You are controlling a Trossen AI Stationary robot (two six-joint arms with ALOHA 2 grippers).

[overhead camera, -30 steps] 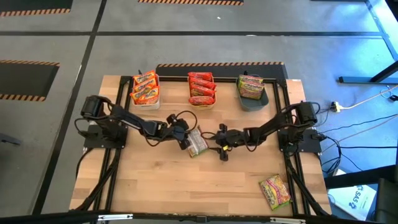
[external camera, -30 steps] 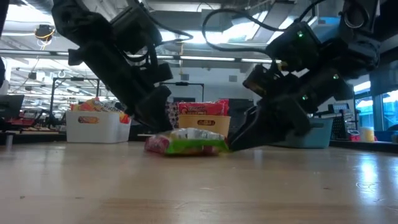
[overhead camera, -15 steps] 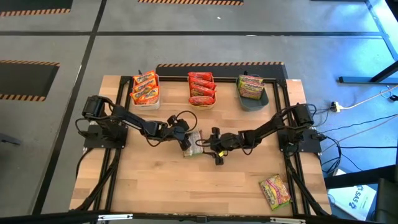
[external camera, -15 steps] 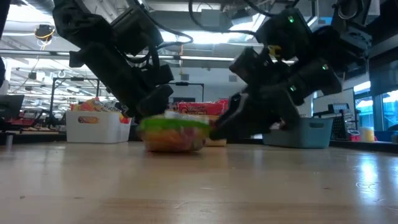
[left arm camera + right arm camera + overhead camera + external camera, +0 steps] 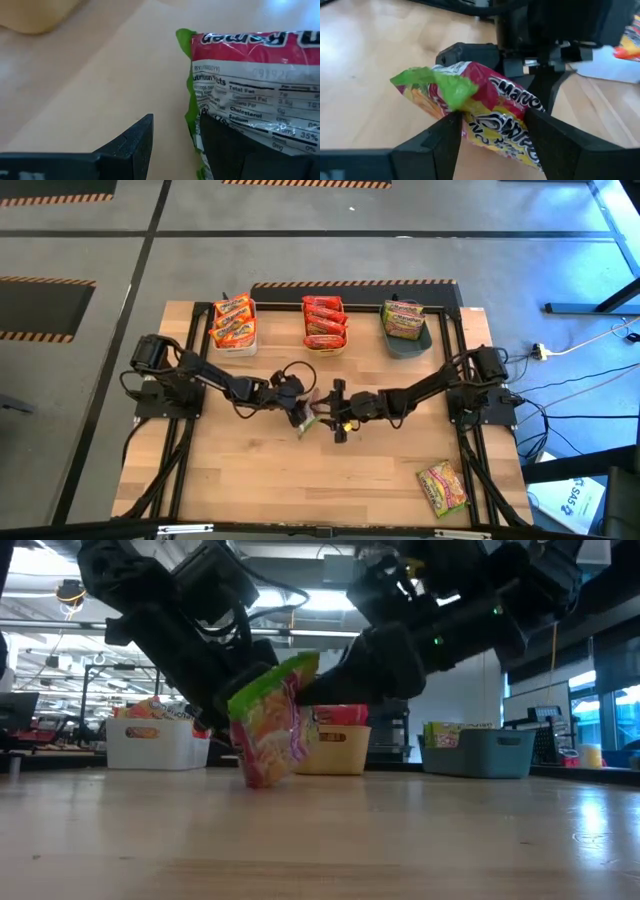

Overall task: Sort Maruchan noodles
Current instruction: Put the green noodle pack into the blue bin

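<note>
A noodle packet (image 5: 268, 725) with a yellow-red front and a green end stands tilted mid-table, its lower end on the wood and its green end (image 5: 290, 670) up. It also shows in the high view (image 5: 312, 420). My right gripper (image 5: 492, 130) comes from the table's right and is part open around it. My left gripper (image 5: 175, 145) is open right behind the packet's silvery printed back (image 5: 250, 95), with bare wood between its fingers. Another packet (image 5: 442, 487) lies flat near the table's front right corner. My left gripper touches the packet's back with one finger (image 5: 225, 150), which lies against its green side edge (image 5: 191, 115); nothing sits between its fingers. My right gripper has the packet's crumpled upper part (image 5: 485, 107) between its two fingers, coming almost level from the table's right. The packet stands tilted, its lower end on the table.
Three bins stand along the far edge: a white one (image 5: 233, 330) with orange packets, a tan one (image 5: 325, 330) with red packets, and a grey-blue one (image 5: 408, 340) with green-yellow packets. Bare wood lies in front of the grippers.
My right gripper has moved toward the table's left, up to the packet and my left gripper. The packet, which lay flat on the table, has tipped up onto one end, green end uppermost, front toward the near edge.
</note>
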